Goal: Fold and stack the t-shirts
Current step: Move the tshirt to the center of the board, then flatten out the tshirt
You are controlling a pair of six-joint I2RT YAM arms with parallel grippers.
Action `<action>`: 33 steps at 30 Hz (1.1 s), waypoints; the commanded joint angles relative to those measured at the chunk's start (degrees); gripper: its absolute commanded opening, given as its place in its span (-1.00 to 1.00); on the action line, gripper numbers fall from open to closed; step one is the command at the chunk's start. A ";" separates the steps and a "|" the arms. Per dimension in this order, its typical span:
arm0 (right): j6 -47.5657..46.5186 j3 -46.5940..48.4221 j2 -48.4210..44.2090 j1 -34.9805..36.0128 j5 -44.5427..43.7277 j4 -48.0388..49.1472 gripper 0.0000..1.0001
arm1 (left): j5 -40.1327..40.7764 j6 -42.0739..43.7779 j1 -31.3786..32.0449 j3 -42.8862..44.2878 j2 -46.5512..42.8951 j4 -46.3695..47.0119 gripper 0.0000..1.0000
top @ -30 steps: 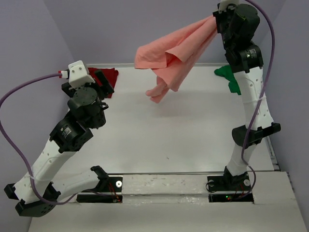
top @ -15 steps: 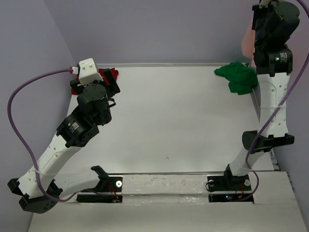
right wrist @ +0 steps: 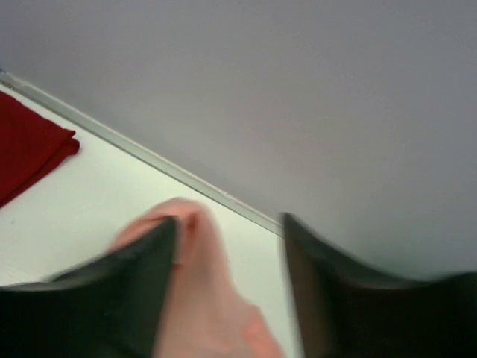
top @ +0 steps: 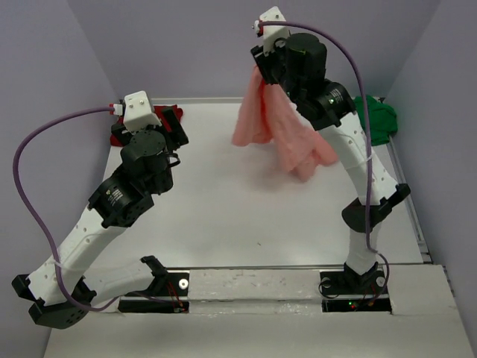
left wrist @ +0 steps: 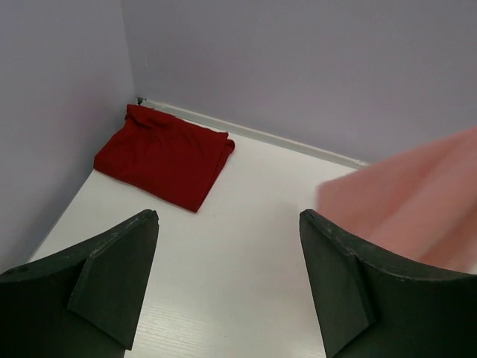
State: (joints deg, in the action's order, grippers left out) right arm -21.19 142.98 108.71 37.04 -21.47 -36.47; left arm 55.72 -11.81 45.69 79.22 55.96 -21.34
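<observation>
Overhead, the white tabletop (top: 246,224) carries two of the three garments while the salmon-pink t-shirt (top: 285,142) hangs above its far half. The shirt is bunched and unfolded, and its lower folds are close to the surface. The cloth dangles from the right hand (top: 262,71), raised high near the back wall. The dark red t-shirt (left wrist: 164,156) sits folded flat in the far left corner. The bright green t-shirt (top: 378,119) is a crumpled heap at the far right edge, partly hidden behind the right arm. The left hand (left wrist: 229,216) hovers near the red shirt, its fingers spread wide with nothing between them. Whether the right hand is clamped on the pink cloth cannot be told. Its wrist camera is blurred and shows a gap between the fingers, with fabric against one of them.

The step in hand looks to be laying the pink shirt out mid-tabletop for folding. The main risk lies in that uncertain hold: a thin pinch on a swinging garment may slip and drop it in a heap that needs sorting again. A low hem could also drag and land doubled under. A wide swing toward the left side might catch the waiting arm or ruffle the folded red shirt.
</observation>
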 commanded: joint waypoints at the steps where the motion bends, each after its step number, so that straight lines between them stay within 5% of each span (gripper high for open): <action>1: -3.67 2.85 -2.44 -0.47 -8.03 4.02 0.99 | 1.23 -0.75 0.80 0.50 -0.16 1.66 0.72; 7: -4.04 -4.26 -6.22 -7.67 -10.52 5.71 1.00 | 3.42 0.56 1.77 0.15 -0.07 2.09 0.72; 14: 13.08 -22.62 -12.28 -12.95 -4.73 1.40 0.83 | 0.27 -0.13 1.86 -0.91 2.39 1.48 0.73; 15: 19.19 -29.79 -13.94 -14.26 -0.37 1.49 0.49 | -1.04 -0.66 1.86 -1.78 3.00 1.22 0.73; 16: 21.95 -33.34 -14.74 -14.27 2.11 1.66 0.49 | -1.75 -1.19 1.94 -2.31 3.18 1.04 0.73; 19: 31.89 -47.32 -17.03 -14.27 11.52 4.47 -0.33 | -4.48 -3.21 1.94 -5.03 3.71 1.48 0.73; 21: 36.19 -57.83 -18.35 -14.27 18.79 9.01 -0.57 | -6.06 -4.09 2.03 -5.74 4.24 1.83 0.73; 23: 39.01 -63.59 -19.85 -14.27 20.24 12.72 -0.51 | -6.68 -4.71 2.12 -6.44 4.42 2.09 0.73; 28: 37.72 -67.39 -17.04 -14.79 20.34 13.00 0.23 | -7.56 -4.62 2.82 -6.27 5.03 3.06 0.73; 33: 37.98 -65.64 -14.67 -16.82 20.95 13.35 0.28 | -6.94 -4.18 3.53 -5.83 4.33 3.15 0.73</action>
State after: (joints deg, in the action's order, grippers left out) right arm 15.29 74.08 93.45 21.96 -2.26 -28.01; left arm 47.94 -15.42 48.49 72.34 61.60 -20.78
